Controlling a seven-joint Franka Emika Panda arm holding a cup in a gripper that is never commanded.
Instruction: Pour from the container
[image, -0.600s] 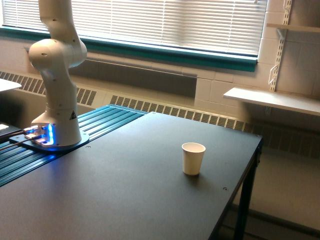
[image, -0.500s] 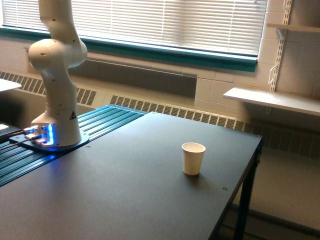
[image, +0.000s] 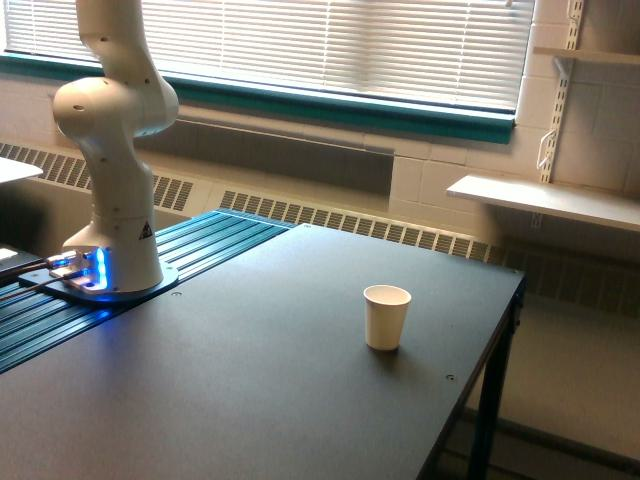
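Small white paper cup (image: 386, 317) upright on dark bench (image: 250, 380), unobstructed; white arm base (image: 112, 250) at 9 o'clock. Jaws out of frame, state unknown.

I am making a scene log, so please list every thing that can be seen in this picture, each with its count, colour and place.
Paper cup: one, white, upright on the table, toward the exterior view's right.
Table: one, dark, fills the lower part of the view.
Ribbed panel: one, teal, at the table's left end under the arm's base.
Blinds: one set, white, over the window at the top.
Shelves: two, pale, on the wall at the right.
Arm: one, white, base lit blue, at the left; its upper part runs out of frame, so no gripper or clear cup is in view.
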